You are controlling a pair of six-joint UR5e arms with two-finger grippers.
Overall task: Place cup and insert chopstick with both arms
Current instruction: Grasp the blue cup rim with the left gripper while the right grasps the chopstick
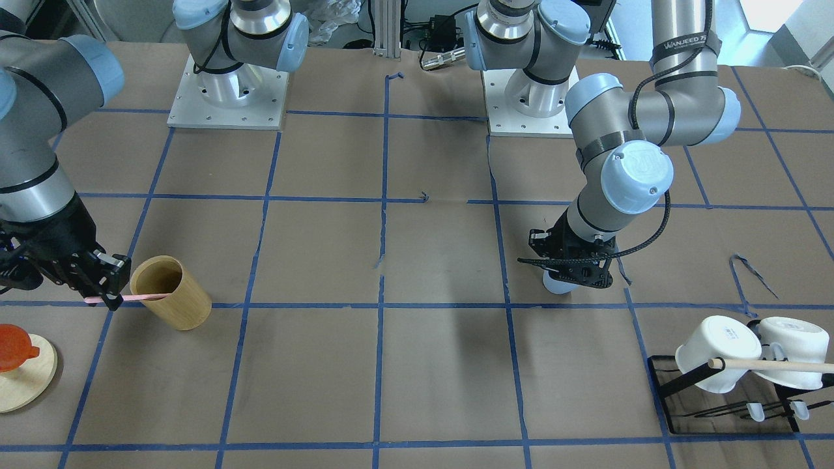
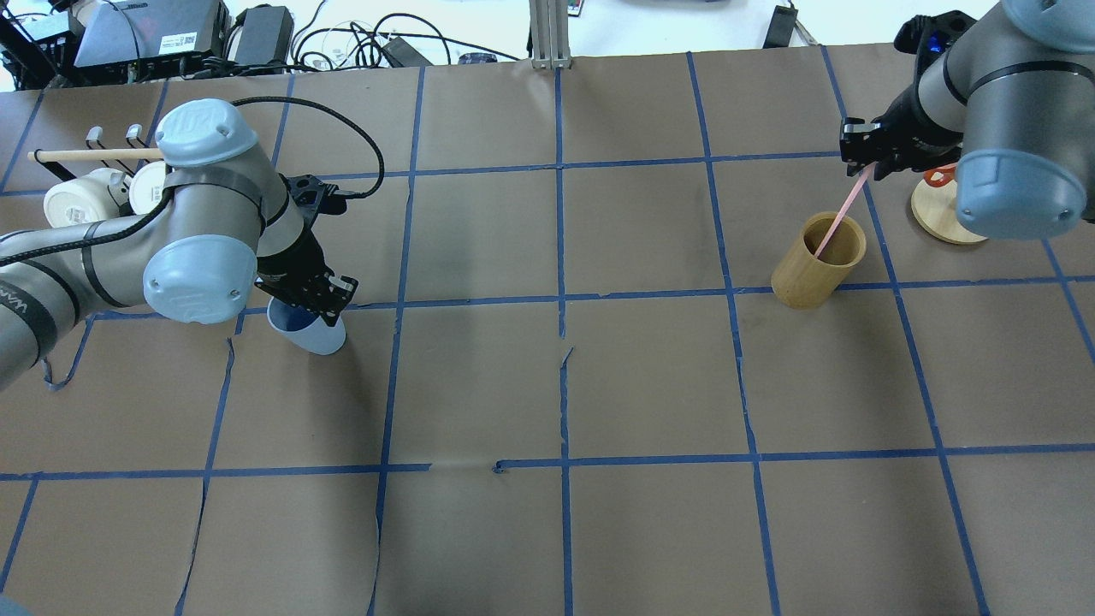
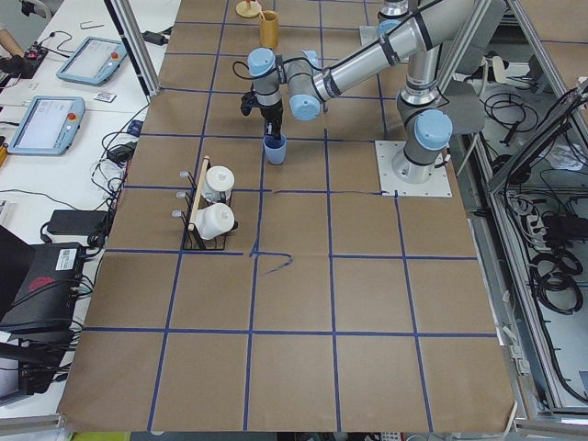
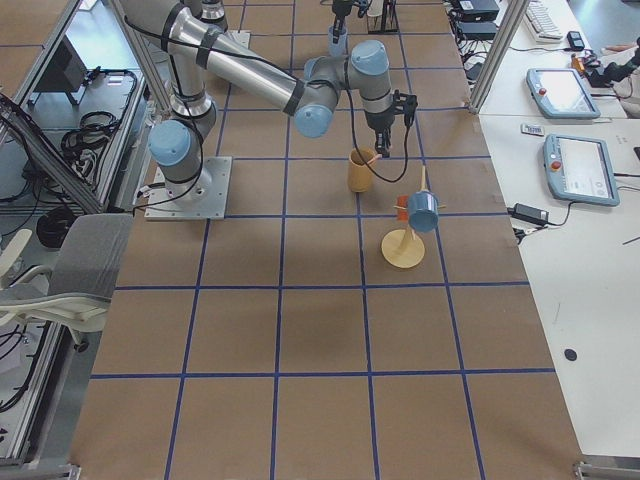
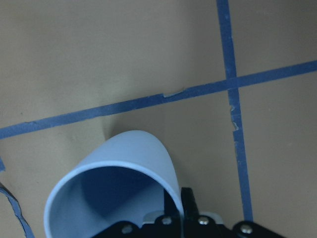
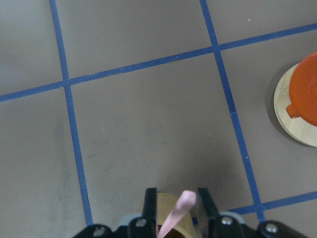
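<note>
The left gripper (image 2: pixel 310 299) is clamping the rim of the light blue cup (image 2: pixel 308 332), which is sitting on the brown paper table (image 2: pixel 547 385) beside a blue tape line. The right gripper (image 2: pixel 864 162) is partly open around 1 pink chopstick (image 2: pixel 837 218), whose lower end is dipping into the tan wooden cylinder (image 2: pixel 813 265).

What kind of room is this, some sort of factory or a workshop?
Most likely a robotics research lab, not a factory. Two silver-grey arms are bolted to a brown paper-covered table marked into squares with blue tape, practising with household items like a small light blue cup. Touchscreen control tablets and loose cables sit on side benches.
</note>
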